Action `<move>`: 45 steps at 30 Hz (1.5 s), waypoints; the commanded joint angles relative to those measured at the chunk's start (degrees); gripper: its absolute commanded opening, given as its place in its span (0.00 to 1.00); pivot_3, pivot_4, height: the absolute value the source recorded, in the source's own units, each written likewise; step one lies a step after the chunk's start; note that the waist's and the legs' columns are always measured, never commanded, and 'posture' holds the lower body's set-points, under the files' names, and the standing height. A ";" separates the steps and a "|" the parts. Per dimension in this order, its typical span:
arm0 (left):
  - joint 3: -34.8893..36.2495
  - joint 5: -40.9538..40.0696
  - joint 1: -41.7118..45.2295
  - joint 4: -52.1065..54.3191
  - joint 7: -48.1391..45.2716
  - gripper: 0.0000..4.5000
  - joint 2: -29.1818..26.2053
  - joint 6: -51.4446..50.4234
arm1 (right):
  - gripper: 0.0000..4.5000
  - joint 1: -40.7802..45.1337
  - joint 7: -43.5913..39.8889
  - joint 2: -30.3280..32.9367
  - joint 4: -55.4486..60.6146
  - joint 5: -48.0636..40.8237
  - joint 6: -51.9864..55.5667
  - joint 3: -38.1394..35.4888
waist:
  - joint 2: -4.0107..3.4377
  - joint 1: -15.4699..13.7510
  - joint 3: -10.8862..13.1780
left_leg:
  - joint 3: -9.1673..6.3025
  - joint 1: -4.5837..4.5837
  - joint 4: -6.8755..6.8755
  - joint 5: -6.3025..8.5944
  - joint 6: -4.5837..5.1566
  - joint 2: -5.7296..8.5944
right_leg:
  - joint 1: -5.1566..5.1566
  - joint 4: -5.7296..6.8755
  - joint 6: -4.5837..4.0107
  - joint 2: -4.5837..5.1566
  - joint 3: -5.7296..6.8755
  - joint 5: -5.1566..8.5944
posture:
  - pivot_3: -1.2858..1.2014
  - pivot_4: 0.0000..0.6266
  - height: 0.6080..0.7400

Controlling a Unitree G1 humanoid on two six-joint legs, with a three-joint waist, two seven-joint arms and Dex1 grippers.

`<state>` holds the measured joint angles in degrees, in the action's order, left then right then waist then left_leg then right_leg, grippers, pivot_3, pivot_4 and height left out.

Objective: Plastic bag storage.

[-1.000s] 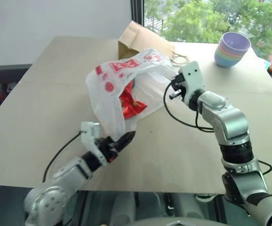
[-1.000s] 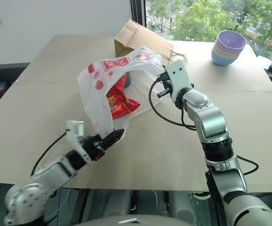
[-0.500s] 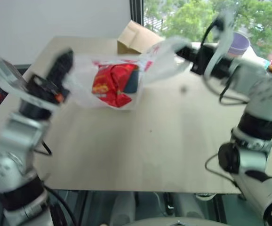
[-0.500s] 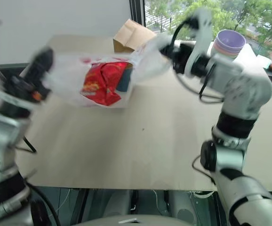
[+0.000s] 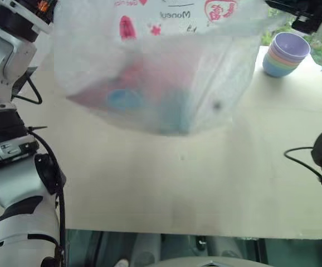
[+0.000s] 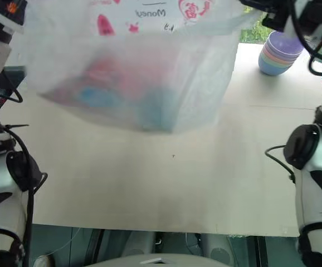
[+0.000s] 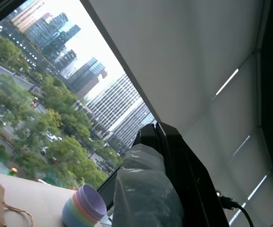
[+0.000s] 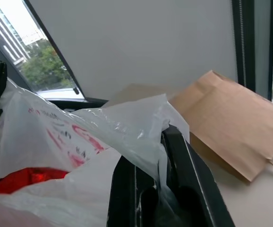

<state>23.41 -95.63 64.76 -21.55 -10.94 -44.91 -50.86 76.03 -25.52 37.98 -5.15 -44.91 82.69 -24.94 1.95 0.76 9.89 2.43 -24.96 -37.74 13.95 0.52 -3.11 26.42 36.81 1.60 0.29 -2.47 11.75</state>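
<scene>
The plastic bag [image 5: 161,72] is now hanging in the air above the counter [image 5: 194,178], stretched wide between both arms with red and blue contents sagging in its bottom; a second ago it was lying slumped on the counter. The left hand [image 7: 162,142] and the right hand [image 8: 167,142] are each clamping a top edge of the bag. With the bag lifted clear and spread, it is probably being shaken out or straightened for folding, near the stacked bowls [image 5: 283,54].

Both head eyes look forward and down over the surface [image 5: 177,183] from close above, sharing the somewhat blurred plastic bag [image 5: 161,72] and stacked bowls [image 5: 283,53], while each wrist camera peers along its jaws toward the windows.
</scene>
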 commanded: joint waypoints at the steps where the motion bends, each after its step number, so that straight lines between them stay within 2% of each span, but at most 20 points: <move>1: 2.69 -0.34 -0.61 2.53 -0.08 0.00 0.05 -2.61 | 0.00 -3.87 1.26 3.46 8.61 -2.20 3.44 -4.47 | 0.00 0.02 0.00 | 0.02 0.01 0.05 0.00 0.00 0.00 | 0.04 0.01 0.00 0.01 -0.01 0.00 | 0.52 0.24 1.00; 4: 2.86 -1.74 -6.29 8.29 2.19 0.00 2.35 -4.98 | 0.00 -11.85 2.23 3.86 16.79 -2.87 4.11 -4.30 | -0.01 0.06 -0.01 | 0.19 0.06 0.10 -0.01 -0.02 -0.02 | 0.16 0.01 0.00 0.06 -0.12 0.00 | 0.52 0.24 1.00; 6: 3.61 -4.43 -11.89 13.66 5.40 0.00 4.15 -5.42 | 0.00 -16.97 3.90 1.04 21.52 -3.89 5.57 -5.92 | -0.01 0.20 -0.02 | 0.29 0.09 0.07 -0.03 -0.04 -0.02 | 0.19 0.07 0.00 0.08 -0.19 0.00 | 0.52 0.24 1.00; 10: 3.08 -4.02 -28.86 26.05 7.55 0.00 6.82 -5.99 | 0.00 -34.60 4.41 -0.64 32.99 -3.47 2.99 -2.71 | -0.02 0.13 -0.06 | 0.32 0.17 -0.07 -0.07 -0.10 -0.06 | 0.18 0.29 0.01 0.15 -0.25 0.00 | 0.52 0.24 1.00; 15: -3.35 13.97 -46.24 38.08 0.29 0.00 6.54 -2.90 | 0.00 -54.99 3.46 5.00 41.40 3.43 -6.28 3.70 | -0.05 -0.19 -0.08 | 0.32 0.22 -0.50 -0.06 -0.08 0.17 | 0.09 0.68 0.14 0.24 -0.27 0.10 | 0.52 0.24 1.00; 19: -6.35 27.09 -54.17 43.68 -3.20 0.00 7.76 3.76 | 0.00 -64.71 2.93 4.62 47.45 7.40 -16.43 7.58 | -0.04 -0.13 -0.08 | 0.27 0.27 -0.72 -0.03 0.16 0.37 | 0.08 0.91 0.17 0.30 -0.35 0.13 | 0.52 0.24 1.00; 21: -8.65 35.20 -57.58 45.81 -7.18 0.00 6.96 8.50 | 0.00 -70.07 2.94 6.06 48.31 18.61 -32.90 13.53 | -0.04 0.05 -0.08 | 0.27 0.60 -0.71 -0.17 0.16 0.38 | -0.19 0.93 0.17 0.30 -0.36 0.36 | 0.52 0.24 1.00; 23: -7.92 38.09 -62.23 48.37 -16.52 0.00 6.38 13.43 | 0.00 -75.17 -1.49 4.75 47.96 20.98 -42.90 16.27 | -0.03 0.23 -0.12 | 0.31 1.31 -0.66 -0.17 0.15 0.37 | -0.86 0.88 0.17 0.32 -0.38 0.40 | 0.52 0.24 1.00; 24: -7.56 40.22 -64.94 49.90 -21.44 0.12 5.74 16.66 | 0.13 -77.41 -3.27 4.00 47.63 20.73 -45.34 16.57 | -0.02 0.30 -0.12 | 0.31 1.31 -0.66 -0.16 0.15 0.35 | -0.85 0.87 0.16 0.32 -0.38 0.41 | 0.52 0.24 1.00; 25: -6.97 41.89 -67.28 50.75 -23.74 0.18 5.59 18.75 | 0.20 -79.62 -3.97 3.16 47.04 20.82 -47.12 16.36 | -0.02 0.32 -0.13 | 0.32 1.31 -0.66 -0.16 0.15 0.34 | -0.85 0.86 0.16 0.33 -0.38 0.41 | 0.52 0.24 1.00; 28: -6.44 51.39 -74.04 51.27 -26.33 0.48 5.75 26.83 | 0.50 -86.77 -5.34 1.60 47.08 22.98 -53.44 15.17 | -0.04 0.11 -0.15 | 0.36 1.23 -0.63 -0.16 0.16 0.35 | -0.77 0.84 0.15 0.39 -0.38 0.41 | 0.52 0.24 1.00; 30: -4.10 53.98 -77.61 51.58 -26.02 0.70 6.92 29.53 | 0.74 -90.61 -5.98 -1.41 49.09 18.99 -54.86 11.37 | -0.04 0.03 -0.15 | 0.36 1.23 -0.58 -0.15 0.17 0.36 | -0.78 0.79 0.14 0.40 -0.38 0.42 | 0.52 0.24 1.00; 32: -2.48 56.52 -80.18 50.96 -26.08 0.91 7.24 31.38 | 0.92 -94.19 -7.51 -3.59 50.75 13.59 -55.06 6.71 | -0.03 -0.03 -0.16 | 0.33 1.20 -0.59 -0.15 0.18 0.33 | -0.78 0.78 0.15 0.41 -0.35 0.41 | 0.52 0.24 1.00; 33: -2.03 56.94 -80.78 50.55 -25.85 0.99 7.53 31.54 | 0.93 -95.33 -8.09 -4.24 50.92 11.37 -54.93 4.74 | -0.03 -0.03 -0.16 | 0.32 1.20 -0.60 -0.15 0.18 0.33 | -0.78 0.78 0.16 0.41 -0.34 0.42 | 0.52 0.24 1.00; 42: 0.19 56.51 -85.07 50.79 -33.56 0.99 5.84 32.25 | 0.93 -106.23 -23.33 -0.87 45.79 10.97 -64.86 -5.16 | 0.01 0.08 -0.23 | 0.36 1.27 -0.62 -0.14 0.18 0.04 | -0.81 0.79 0.15 0.38 -0.31 0.42 | 0.52 0.24 1.00; 45: -0.46 55.86 -85.76 53.36 -31.90 0.99 6.83 31.06 | 0.93 -109.54 -25.83 -0.52 44.74 13.88 -68.19 -6.13 | -0.03 0.07 -0.26 | 0.36 1.27 -0.58 -0.13 0.18 -0.01 | -0.77 0.77 0.14 0.35 -0.33 0.43 | 0.52 0.24 1.00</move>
<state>22.38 -38.49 -21.13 28.21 -43.42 -38.59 -19.59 -32.85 -49.75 37.23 39.22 -31.97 17.18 -29.24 1.92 0.83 9.63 2.80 -23.72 -38.32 13.82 0.70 -3.11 25.65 37.56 1.74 0.65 -2.76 12.19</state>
